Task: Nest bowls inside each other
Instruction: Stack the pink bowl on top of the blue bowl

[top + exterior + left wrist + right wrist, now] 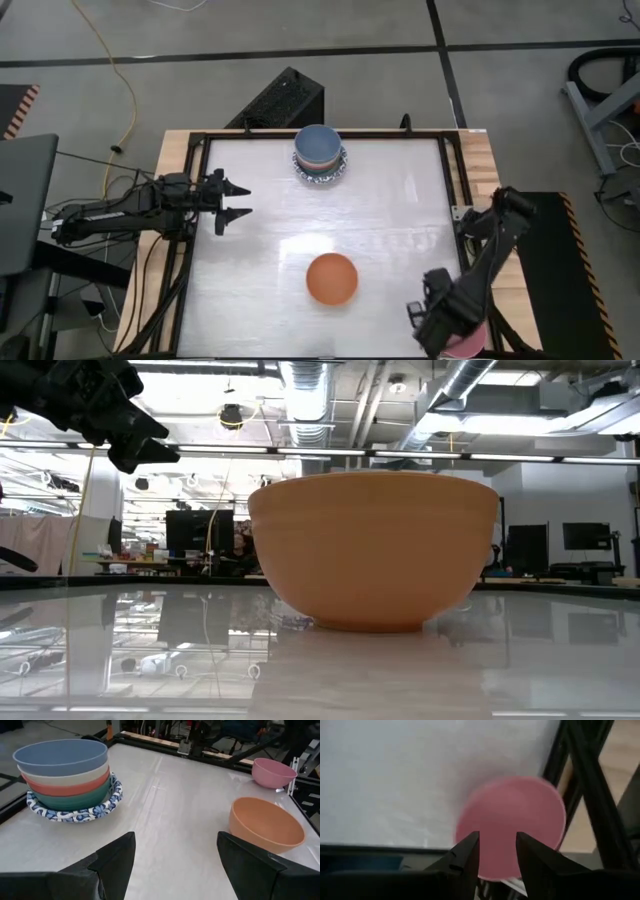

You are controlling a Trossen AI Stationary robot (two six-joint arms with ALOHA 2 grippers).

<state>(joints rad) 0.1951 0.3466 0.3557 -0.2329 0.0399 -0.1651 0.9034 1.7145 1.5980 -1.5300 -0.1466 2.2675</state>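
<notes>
**Pink bowl half hidden under right tool**

In the overhead view the right tool at the lower right covers most of the pink bowl; its fingers hover above the bowl and do not pinch it. One stack of bowls sits at top centre: four plain ones visible in a patterned bowl, any others hidden. One orange bowl stands alone at lower centre of the desk. The left tool, mid-left, gapes wide and empty.

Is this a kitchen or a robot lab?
Probably a robot lab or workshop: bare ceiling pipes, screens on benches, and a concrete floor around the table.
</notes>
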